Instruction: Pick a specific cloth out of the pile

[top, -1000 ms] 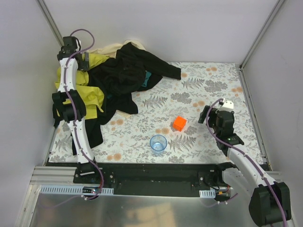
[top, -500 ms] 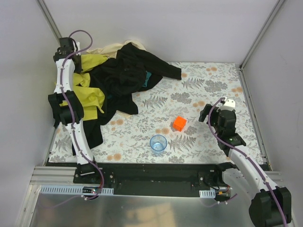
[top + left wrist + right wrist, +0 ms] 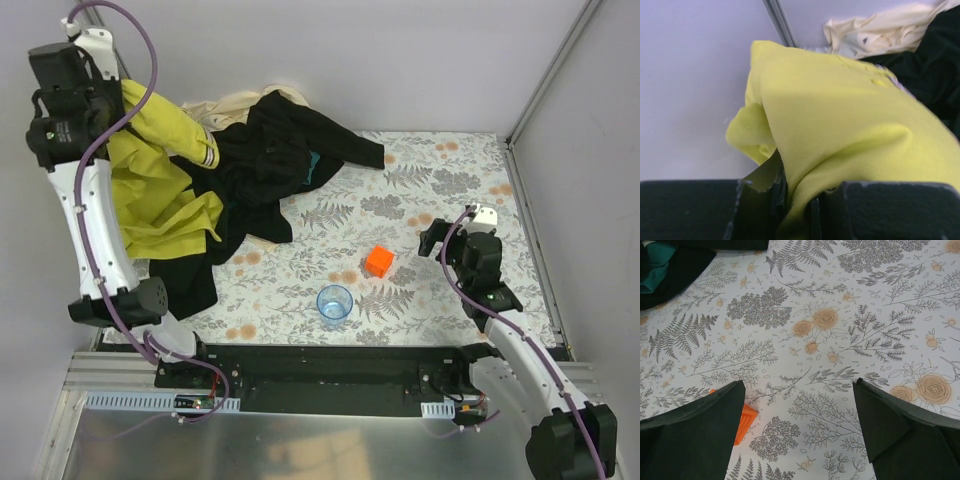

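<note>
My left gripper (image 3: pixel 800 202) is shut on a fold of the bright yellow cloth (image 3: pixel 850 120). In the top view the left gripper (image 3: pixel 105 105) is raised high at the far left, and the yellow cloth (image 3: pixel 150 190) hangs from it. A black-and-white striped hem band (image 3: pixel 205 150) reaches toward the pile (image 3: pixel 270 150) of black garments, and the cloth's lower part still rests on the table by them. A cream cloth (image 3: pixel 232 103) and a bit of teal fabric (image 3: pixel 312 166) show in the pile. My right gripper (image 3: pixel 800 405) hovers open and empty over the patterned table (image 3: pixel 450 180), far from the pile.
An orange block (image 3: pixel 379 261) and a clear blue cup (image 3: pixel 335 302) stand mid-table. The orange block (image 3: pixel 746 421) shows by my right gripper's left finger. White walls close in on the left, back and right, with a metal corner post (image 3: pixel 781 22) close to the lifted cloth.
My left gripper shut on the yellow cloth and rose steeply, drawing it up and away from the black garments. The right arm has barely shifted.
</note>
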`<state>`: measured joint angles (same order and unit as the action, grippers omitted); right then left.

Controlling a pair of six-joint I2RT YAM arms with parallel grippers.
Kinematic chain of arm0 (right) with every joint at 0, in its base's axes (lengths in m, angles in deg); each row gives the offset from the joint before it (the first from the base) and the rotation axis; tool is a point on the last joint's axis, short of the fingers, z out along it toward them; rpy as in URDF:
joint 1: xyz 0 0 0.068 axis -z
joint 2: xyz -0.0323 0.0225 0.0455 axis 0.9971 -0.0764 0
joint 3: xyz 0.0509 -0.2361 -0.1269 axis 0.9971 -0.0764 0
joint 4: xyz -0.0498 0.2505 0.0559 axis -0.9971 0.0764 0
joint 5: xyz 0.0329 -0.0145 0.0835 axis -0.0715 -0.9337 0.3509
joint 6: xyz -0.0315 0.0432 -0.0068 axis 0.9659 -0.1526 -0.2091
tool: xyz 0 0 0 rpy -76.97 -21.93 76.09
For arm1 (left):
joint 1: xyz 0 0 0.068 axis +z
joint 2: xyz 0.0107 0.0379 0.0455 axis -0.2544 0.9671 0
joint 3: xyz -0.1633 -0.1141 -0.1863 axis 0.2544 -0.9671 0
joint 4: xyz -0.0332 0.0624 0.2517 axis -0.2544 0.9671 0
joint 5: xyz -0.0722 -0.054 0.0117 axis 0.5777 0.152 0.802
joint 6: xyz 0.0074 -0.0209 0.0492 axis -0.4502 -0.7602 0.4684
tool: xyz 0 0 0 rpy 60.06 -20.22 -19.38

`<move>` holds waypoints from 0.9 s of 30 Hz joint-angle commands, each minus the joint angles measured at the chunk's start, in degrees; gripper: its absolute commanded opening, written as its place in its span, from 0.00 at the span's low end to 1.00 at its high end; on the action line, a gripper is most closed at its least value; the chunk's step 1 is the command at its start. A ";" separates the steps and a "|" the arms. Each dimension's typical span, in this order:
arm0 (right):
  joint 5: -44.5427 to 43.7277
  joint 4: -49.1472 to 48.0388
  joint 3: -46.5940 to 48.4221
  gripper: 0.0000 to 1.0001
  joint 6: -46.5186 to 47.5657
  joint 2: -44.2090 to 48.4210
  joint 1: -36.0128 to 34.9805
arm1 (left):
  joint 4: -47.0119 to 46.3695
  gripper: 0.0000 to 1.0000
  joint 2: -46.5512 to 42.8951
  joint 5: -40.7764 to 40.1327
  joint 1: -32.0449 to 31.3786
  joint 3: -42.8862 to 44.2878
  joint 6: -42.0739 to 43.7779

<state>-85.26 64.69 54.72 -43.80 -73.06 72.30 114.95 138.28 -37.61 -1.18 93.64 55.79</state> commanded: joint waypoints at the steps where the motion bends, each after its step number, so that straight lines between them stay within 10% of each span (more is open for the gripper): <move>1: 2.62 -1.67 2.36 0.99 1.81 2.32 0.23 | 4.95 0.00 -5.57 5.74 -0.11 10.97 2.63; 15: 6.49 -3.16 3.50 0.99 0.67 2.33 0.14 | 7.35 0.00 -19.64 38.69 -2.84 26.53 -18.70; 27: 6.67 -2.20 2.01 0.99 -4.69 6.10 0.14 | -40.53 0.00 -17.19 53.48 5.94 38.33 -64.41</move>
<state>-79.40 64.12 55.75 -46.09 -69.08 72.30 105.02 118.87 11.70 2.43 130.64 13.23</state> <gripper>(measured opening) 0.989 0.125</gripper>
